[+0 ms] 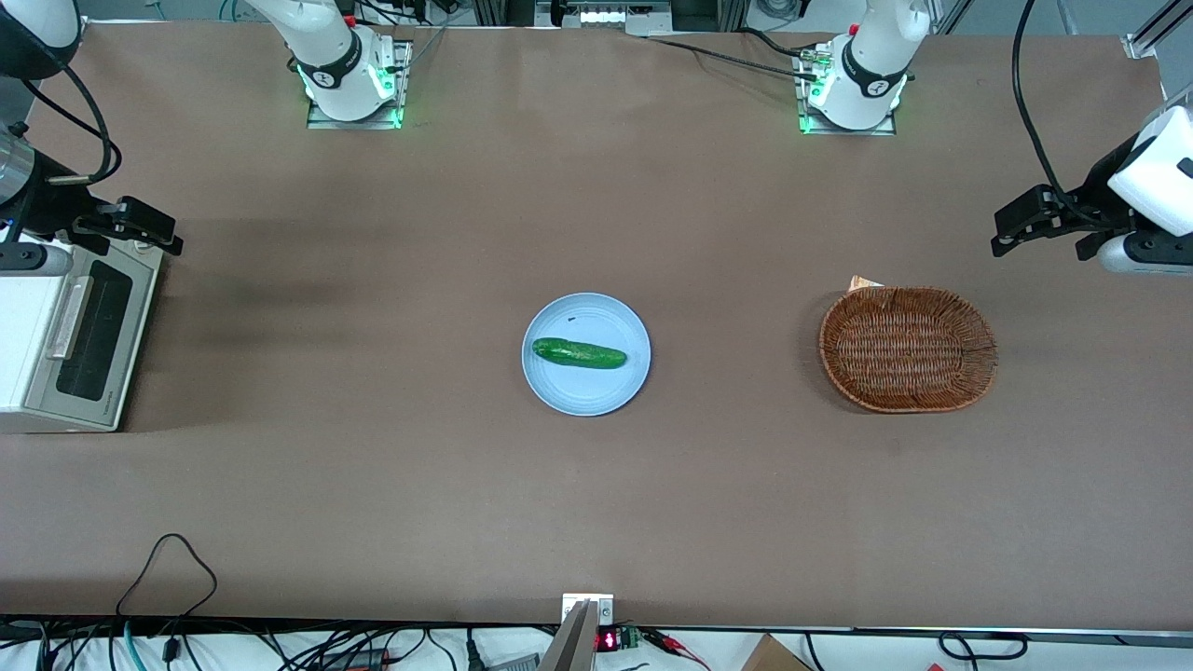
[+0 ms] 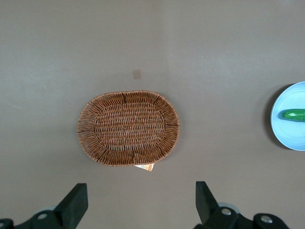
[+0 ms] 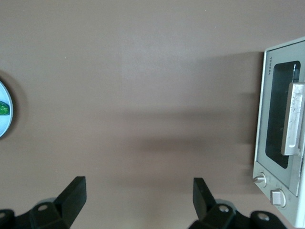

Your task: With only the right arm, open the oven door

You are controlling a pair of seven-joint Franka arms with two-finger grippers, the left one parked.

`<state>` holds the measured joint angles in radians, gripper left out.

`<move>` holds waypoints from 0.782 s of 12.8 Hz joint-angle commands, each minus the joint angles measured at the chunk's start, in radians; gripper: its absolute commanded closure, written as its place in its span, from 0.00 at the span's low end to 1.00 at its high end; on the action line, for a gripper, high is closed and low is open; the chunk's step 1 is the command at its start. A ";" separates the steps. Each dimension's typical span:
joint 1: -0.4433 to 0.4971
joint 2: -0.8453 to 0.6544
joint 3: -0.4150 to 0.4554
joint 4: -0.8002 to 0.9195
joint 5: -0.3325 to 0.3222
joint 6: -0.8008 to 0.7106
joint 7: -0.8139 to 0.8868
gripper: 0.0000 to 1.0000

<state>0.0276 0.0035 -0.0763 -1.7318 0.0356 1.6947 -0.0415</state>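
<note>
The small white toaster oven (image 1: 56, 340) stands at the working arm's end of the table. Its oven door (image 1: 93, 345) is shut, with the dark glass window and the silver bar handle (image 1: 63, 317) facing toward the middle of the table. The right wrist view also shows the oven door (image 3: 281, 138) and its handle (image 3: 293, 126). The right arm's black gripper (image 1: 154, 226) hovers above the table in front of the oven's end that is farther from the front camera. It is open, fingers wide apart (image 3: 138, 186) over bare table, with nothing between them.
A light blue plate (image 1: 585, 387) holding a green cucumber (image 1: 579, 353) lies mid-table. A wicker basket (image 1: 908, 349) sits toward the parked arm's end. Two knobs (image 3: 268, 187) sit beside the oven door. A black cable loop (image 1: 168, 568) lies near the table's front edge.
</note>
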 commanded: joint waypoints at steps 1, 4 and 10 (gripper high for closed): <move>-0.008 0.010 0.001 0.029 0.020 -0.026 -0.018 0.01; -0.020 0.010 -0.002 0.029 0.027 -0.030 -0.018 0.01; -0.018 0.009 -0.002 0.029 0.029 -0.033 -0.021 0.01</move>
<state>0.0184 0.0041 -0.0801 -1.7288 0.0441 1.6863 -0.0420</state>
